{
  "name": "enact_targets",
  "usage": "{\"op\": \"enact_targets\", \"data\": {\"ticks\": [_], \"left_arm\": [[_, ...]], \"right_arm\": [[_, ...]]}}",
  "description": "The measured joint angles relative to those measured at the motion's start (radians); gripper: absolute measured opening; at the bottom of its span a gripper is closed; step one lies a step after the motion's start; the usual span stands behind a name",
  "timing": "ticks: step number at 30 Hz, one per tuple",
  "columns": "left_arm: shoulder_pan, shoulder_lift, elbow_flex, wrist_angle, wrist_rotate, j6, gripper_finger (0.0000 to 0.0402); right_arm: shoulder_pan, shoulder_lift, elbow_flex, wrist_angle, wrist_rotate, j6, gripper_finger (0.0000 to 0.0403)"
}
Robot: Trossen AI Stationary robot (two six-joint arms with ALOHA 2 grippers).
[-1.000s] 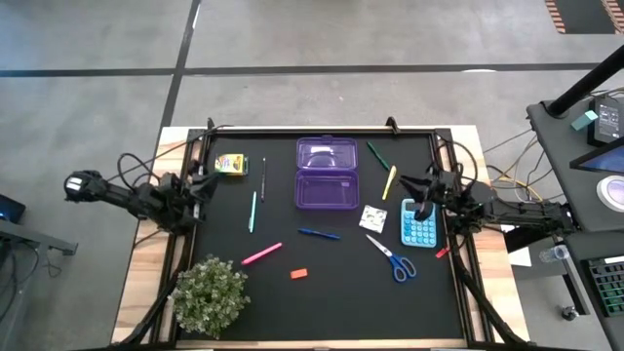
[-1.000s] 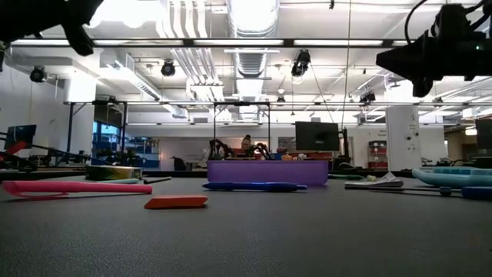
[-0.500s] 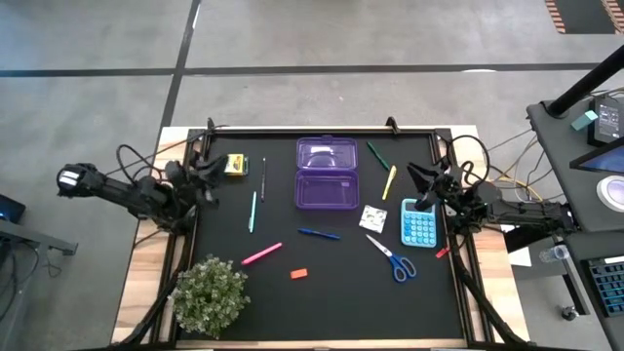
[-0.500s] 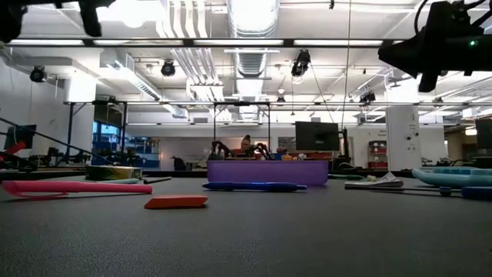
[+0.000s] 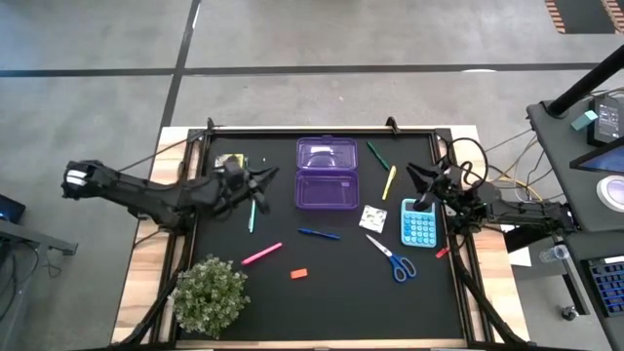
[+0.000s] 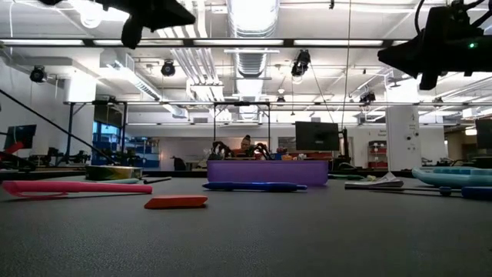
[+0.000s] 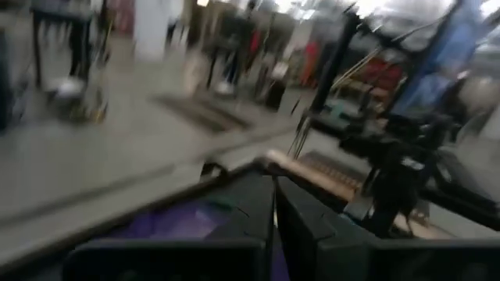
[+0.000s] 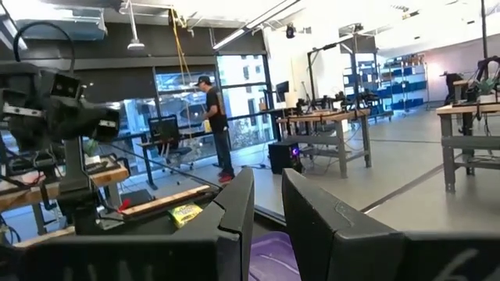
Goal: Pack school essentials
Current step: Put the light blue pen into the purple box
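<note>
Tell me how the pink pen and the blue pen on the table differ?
The pink pen lies nearer the potted plant and slants steeply across the black mat; the blue pen lies just below the purple box and is nearly level. The pink pen looks thicker, the blue pen slimmer. The red eraser sits close to the pink pen, farther from the blue one. Both lie flat, loose, with no pincer touching them.

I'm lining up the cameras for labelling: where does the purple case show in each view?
High: purple case, open, top centre of mat.
Low: centre, far across the mat.
Left wrist: blurred purple patch behind the fingers.
Right wrist: purple edge between the fingers.
Shared landmark: crayon box.
</note>
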Motion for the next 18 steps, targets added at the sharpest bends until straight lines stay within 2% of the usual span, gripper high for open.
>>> {"op": "enact_targets", "data": {"ticks": [3,8,14,18], "left_arm": [[0.037,0.024,0.079,-0.264,0.029,-0.172,0.0],[0.112,0.108,0.173,-0.654,0.19,-0.453,0.0],[0.214,0.268,0.202,-0.913,0.464,-0.624,0.0],[0.267,0.388,0.201,-0.993,0.576,-0.639,0.0]], "right_arm": [[0.0,0.0,0.0,-0.031,0.0,0.0,0.0059],[0.0,0.0,0.0,-0.076,0.0,-0.001,0.0059],[0.0,0.0,0.0,-0.082,0.0,-0.016,0.0059],[0.0,0.0,0.0,-0.094,0.0,-0.01,0.0059]]}}
